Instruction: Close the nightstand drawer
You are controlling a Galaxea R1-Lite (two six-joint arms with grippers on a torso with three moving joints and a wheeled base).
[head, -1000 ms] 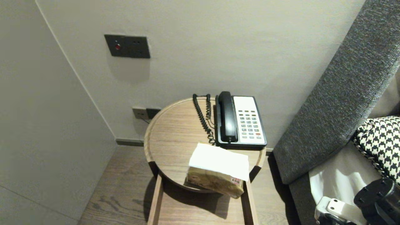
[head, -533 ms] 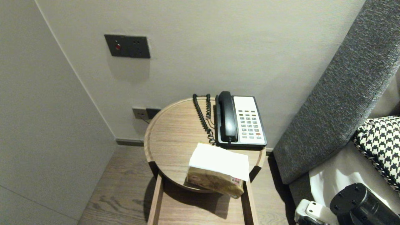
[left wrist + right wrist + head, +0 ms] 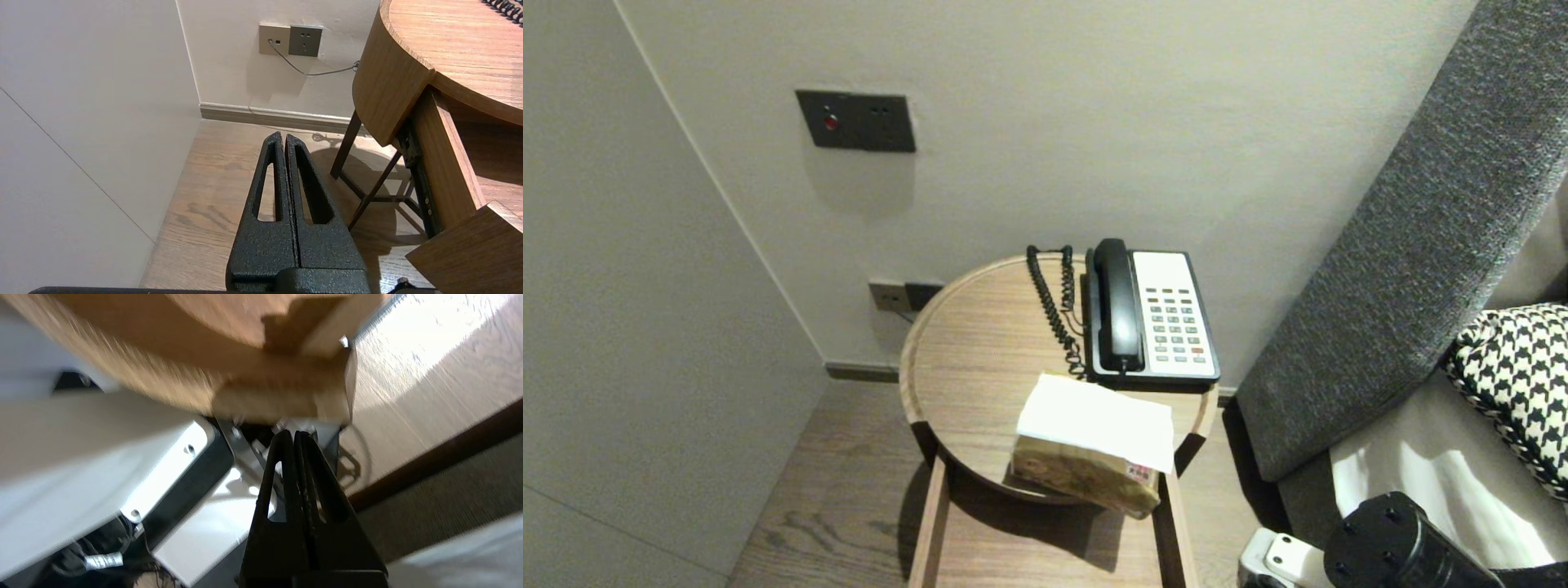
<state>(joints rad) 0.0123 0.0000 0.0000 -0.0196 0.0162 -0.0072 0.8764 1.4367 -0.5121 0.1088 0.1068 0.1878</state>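
Here, you had the right gripper (image 3: 295, 433) and parked left gripper (image 3: 284, 136) clenched empty, while the brown rectangular tissue pack (image 3: 1082, 475) lay lengthwise left-to-right.

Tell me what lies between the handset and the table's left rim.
The coiled cord lies beside the handset; from there to the table rim is bare wood, seen in the head view.

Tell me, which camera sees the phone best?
The head view: the whole phone sits on the table, handset and keys plain. The left wrist view catches only a bit of its curly cord; the right wrist view shows none of it.
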